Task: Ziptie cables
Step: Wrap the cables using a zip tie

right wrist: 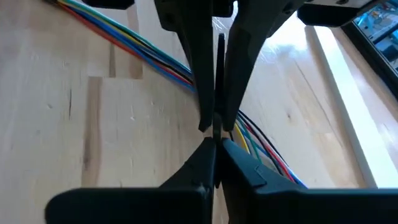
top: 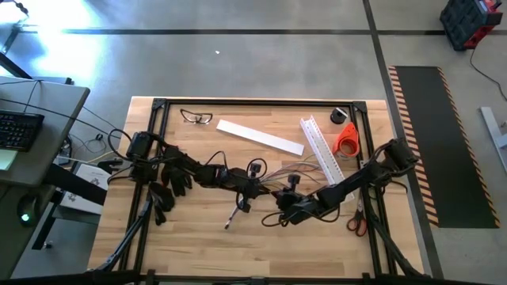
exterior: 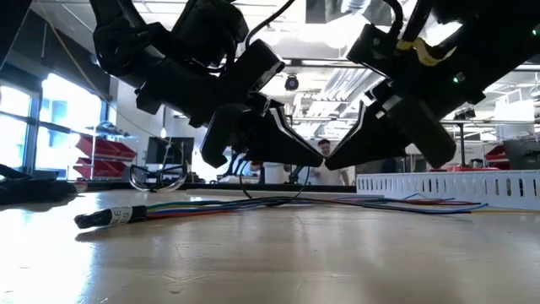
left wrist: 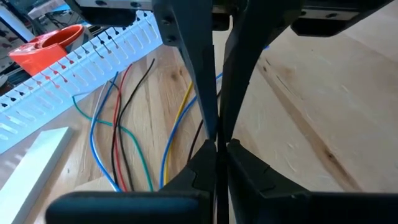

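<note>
Nearest the low camera stretches the bare wooden table (exterior: 278, 262), its pale planks framed by a dark rail in the high view. Both arms meet over its middle. The left gripper (top: 255, 188) reaches in from the left side, and its fingers (left wrist: 205, 81) are clenched together on a thin dark strip, apparently the ziptie (left wrist: 217, 140), which runs down between them. The right gripper (top: 283, 207) comes in from the right and sits just beside the left one, tips nearly touching in the low view; its jaws are likewise pressed shut, with the same kind of thin dark strip standing between the fingers in the right wrist view.

Beneath and between the two grippers lie the cables (exterior: 253, 204), a loose bundle of coloured wires bound at one end, fanning toward the white slotted channel (top: 322, 148). A flat white cover strip (top: 260, 136) lies farther back. An orange tape roll (top: 346, 139) sits near the channel's far end, scissors (top: 357, 222) rest at the right edge, and clear safety glasses (top: 196, 117) lie at the back left.
</note>
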Robot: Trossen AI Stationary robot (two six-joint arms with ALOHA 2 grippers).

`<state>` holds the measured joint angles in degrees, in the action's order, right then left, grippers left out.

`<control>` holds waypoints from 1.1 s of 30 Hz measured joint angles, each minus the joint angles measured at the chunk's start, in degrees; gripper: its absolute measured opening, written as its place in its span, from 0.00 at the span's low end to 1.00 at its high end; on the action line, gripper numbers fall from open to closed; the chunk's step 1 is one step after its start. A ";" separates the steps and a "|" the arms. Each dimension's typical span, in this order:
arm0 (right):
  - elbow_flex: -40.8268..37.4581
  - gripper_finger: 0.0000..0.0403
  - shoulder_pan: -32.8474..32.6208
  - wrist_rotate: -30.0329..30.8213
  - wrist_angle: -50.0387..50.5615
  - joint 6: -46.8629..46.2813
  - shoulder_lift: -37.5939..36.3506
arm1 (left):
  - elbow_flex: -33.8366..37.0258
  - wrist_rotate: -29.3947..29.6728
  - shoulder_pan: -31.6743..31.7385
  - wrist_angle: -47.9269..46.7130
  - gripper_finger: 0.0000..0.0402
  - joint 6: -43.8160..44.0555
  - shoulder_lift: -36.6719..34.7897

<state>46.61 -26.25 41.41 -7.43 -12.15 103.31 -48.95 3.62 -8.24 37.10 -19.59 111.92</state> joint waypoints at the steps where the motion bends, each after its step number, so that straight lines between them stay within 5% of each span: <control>1: 0.00 0.00 -0.28 0.00 0.30 -1.03 0.00 | 0.00 0.02 0.09 -0.02 0.02 0.00 0.00; 17: -0.02 0.00 -16.55 0.34 25.47 -42.85 -0.61 | 0.04 -1.34 2.76 -2.16 0.02 -0.52 0.00; 22: 0.08 0.01 -15.12 3.75 13.70 -24.06 -0.61 | 0.04 -2.18 2.84 -1.09 0.02 -0.52 0.00; 27: 0.18 0.16 -8.87 3.92 0.17 0.54 -0.63 | 0.04 -3.58 2.64 -0.74 0.02 0.91 0.00; 33: 0.18 0.36 -2.41 4.37 1.75 5.40 -0.60 | 0.04 -3.50 1.51 -0.65 0.02 0.98 0.00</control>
<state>46.78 -28.67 45.78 -5.68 -6.75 102.71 -48.90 0.12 -6.74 36.45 -18.61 111.92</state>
